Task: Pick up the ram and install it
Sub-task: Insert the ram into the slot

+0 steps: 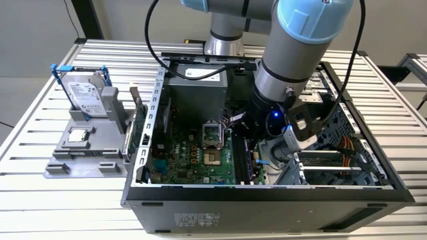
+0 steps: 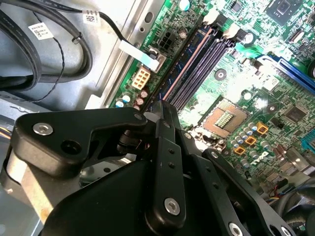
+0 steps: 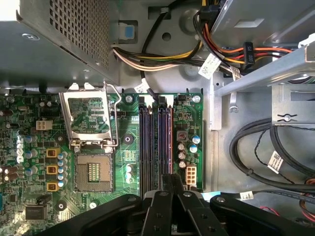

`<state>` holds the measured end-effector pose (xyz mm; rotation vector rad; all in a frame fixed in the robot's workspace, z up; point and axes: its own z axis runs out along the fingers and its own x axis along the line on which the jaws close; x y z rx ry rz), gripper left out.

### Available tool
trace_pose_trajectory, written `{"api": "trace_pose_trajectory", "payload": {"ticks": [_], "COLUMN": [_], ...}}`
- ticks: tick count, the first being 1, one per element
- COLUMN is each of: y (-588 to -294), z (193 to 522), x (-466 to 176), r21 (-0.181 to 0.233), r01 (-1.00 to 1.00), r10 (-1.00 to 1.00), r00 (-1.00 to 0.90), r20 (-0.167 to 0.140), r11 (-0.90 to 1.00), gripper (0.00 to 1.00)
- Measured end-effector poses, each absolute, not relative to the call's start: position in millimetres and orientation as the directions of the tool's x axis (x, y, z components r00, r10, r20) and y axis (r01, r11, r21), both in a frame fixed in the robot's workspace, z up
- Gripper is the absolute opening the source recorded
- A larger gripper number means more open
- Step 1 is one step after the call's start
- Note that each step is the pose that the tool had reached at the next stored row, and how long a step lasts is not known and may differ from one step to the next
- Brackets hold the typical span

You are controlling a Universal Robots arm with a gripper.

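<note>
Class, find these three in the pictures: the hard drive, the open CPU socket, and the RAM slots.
Hard drive (image 1: 87, 97), exterior view: middle of its silver face.
CPU socket (image 3: 92, 173), first wrist view: centre of its contact field.
RAM slots (image 3: 155, 147), first wrist view: midway along the black slots.

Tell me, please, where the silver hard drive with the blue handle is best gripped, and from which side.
Probably by the blue handle across its top, coming from straight above. The silver hard drive stands upright in the grey plastic holder, whose posts cover its lower part, so the top edge looks the freest.
</note>
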<state>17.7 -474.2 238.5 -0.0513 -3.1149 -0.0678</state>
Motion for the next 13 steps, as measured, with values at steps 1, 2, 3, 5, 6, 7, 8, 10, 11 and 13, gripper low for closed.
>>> {"api": "trace_pose_trajectory", "payload": {"ticks": [1,2,3,5,6,7,8,10,11,13], "y": [-474.2,-474.2,-474.1,-474.1,-474.1,-474.1,-474.1,-474.1,-474.1,-474.1], "z": [238.7,238.9,239.0,239.2,239.3,239.4,239.4,239.6,239.8,240.2], "x": [17.9,18.0,18.2,18.7,18.9,19.1,19.3,19.5,19.6,19.9], "r21": [0.043,0.043,0.043,0.044,0.044,0.044,0.044,0.045,0.045,0.045], "r01": [0.03,0.025,0.02,0.006,-0.001,-0.01,-0.02,-0.042,-0.052,-0.072], "r10": [0.029,0.024,0.019,0.005,-0.002,-0.012,-0.021,-0.043,-0.054,-0.073], "r00": [-0.999,-0.999,-0.999,-1.0,-1.0,-1.0,-0.999,-0.999,-0.998,-0.997], "r20": [0.026,0.026,0.026,0.026,0.026,0.026,0.026,0.026,0.026,0.026], "r11": [0.999,0.999,0.999,0.999,0.999,0.999,0.999,0.998,0.998,0.996], "gripper": [0.0,0.0,0.0,0.0,0.0,0.0,0.0,0.0,0.0,0.0]}}
